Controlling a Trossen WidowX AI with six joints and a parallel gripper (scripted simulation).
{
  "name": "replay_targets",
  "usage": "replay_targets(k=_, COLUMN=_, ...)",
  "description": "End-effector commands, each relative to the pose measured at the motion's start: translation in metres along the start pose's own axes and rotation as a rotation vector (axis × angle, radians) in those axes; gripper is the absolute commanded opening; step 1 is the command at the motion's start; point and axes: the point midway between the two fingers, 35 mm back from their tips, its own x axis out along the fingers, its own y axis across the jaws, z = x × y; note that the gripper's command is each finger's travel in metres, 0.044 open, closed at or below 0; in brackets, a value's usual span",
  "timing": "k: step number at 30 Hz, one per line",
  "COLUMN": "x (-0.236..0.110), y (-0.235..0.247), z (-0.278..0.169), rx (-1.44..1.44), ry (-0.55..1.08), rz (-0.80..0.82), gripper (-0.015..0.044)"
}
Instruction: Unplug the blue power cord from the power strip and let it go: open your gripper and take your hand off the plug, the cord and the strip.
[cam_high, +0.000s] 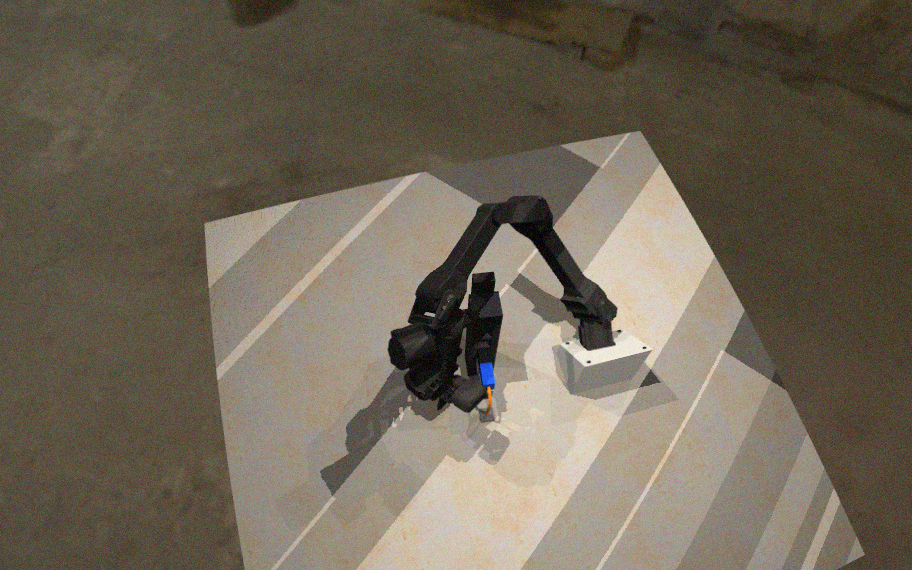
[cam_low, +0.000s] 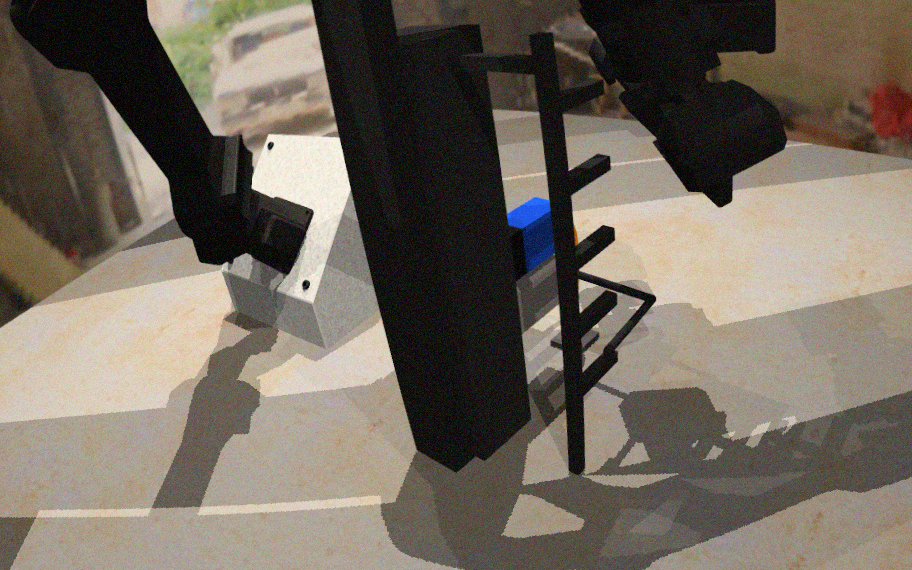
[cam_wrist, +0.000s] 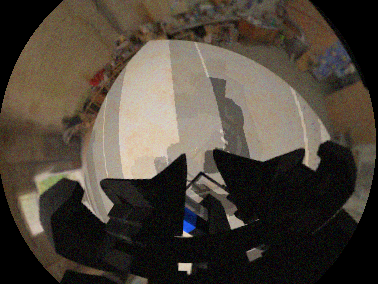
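The black power strip (cam_high: 485, 321) (cam_low: 437, 268) stands upright on the table. The blue plug (cam_high: 487, 373) (cam_low: 534, 231) (cam_wrist: 190, 222) sits in its lower part, with a short orange cord (cam_high: 489, 397) running down from it. My gripper (cam_high: 472, 396) (cam_low: 714, 171) (cam_wrist: 200, 154) is low beside the strip, just left of the plug in the top view. Its fingers stand partly open with nothing between them. In the wrist view the plug shows low between the two fingers; I cannot tell whether they touch it.
A thin black frame with several rungs (cam_low: 561, 201) stands against the strip's socket side, beside the plug. The white robot base (cam_high: 605, 366) (cam_low: 322, 295) stands right of the strip. The table top (cam_high: 302, 349) ends at its edges on all sides.
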Motion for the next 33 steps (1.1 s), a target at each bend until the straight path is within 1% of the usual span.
replay_targets(k=1, x=0.005, y=0.042, z=-0.030, rx=-0.309, ry=0.162, rz=0.016, gripper=0.0160)
replay_targets(k=5, x=-0.002, y=0.077, z=-0.071, rx=-0.706, ry=0.371, rz=0.034, gripper=0.0160)
replay_targets(k=7, x=-0.004, y=0.082, z=-0.079, rx=-0.784, ry=0.413, rz=0.038, gripper=0.0160)
replay_targets(k=20, x=-0.005, y=0.080, z=-0.079, rx=-0.784, ry=0.413, rz=0.038, gripper=0.0160)
replay_targets(k=33, x=-0.012, y=0.066, z=-0.092, rx=-0.784, ry=0.414, rz=0.038, gripper=0.0160)
